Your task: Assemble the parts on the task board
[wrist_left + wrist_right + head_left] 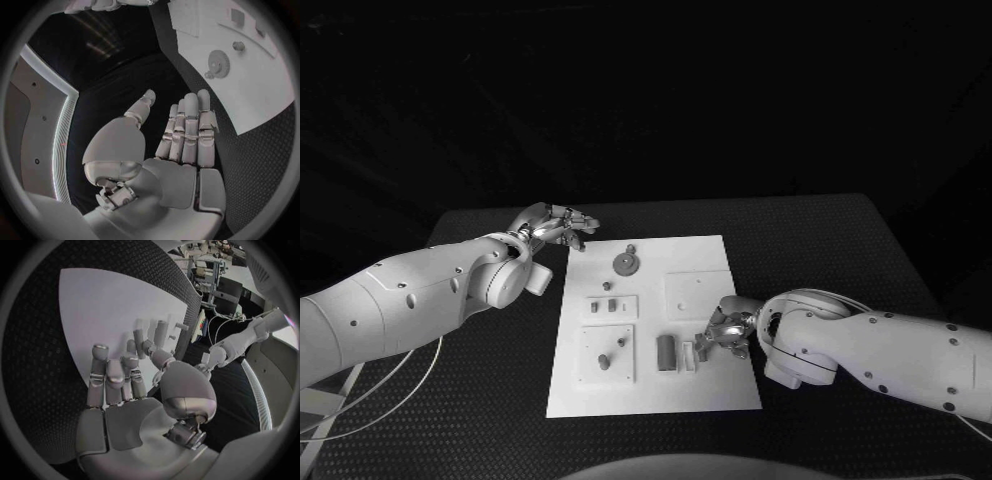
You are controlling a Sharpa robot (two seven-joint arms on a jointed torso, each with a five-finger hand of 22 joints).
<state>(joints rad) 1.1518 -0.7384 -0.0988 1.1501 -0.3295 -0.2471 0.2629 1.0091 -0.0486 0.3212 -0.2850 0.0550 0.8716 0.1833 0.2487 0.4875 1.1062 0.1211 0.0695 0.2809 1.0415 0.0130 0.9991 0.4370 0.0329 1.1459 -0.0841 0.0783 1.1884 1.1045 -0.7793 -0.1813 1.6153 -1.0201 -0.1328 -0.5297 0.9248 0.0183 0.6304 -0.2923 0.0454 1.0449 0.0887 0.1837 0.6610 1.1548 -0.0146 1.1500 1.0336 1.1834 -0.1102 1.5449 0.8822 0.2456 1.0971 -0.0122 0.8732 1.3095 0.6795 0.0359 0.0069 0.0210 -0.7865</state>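
1. Currently, the right hand (727, 331) hovers over the white board's (704, 250) near right part, fingers part-curled beside two upright bars (676, 353); whether it touches them cannot be told.
2. The left hand (554, 226) waits off the far left corner — fingers extended, holding nothing.
3. The bars' long axes run near-to-far; the gear (627, 262) lies flat at the far end.

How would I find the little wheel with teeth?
Look at the white board in the middle of the black table. Near its far edge, close to the left hand, lies the gear. It is the only round, toothed piece.
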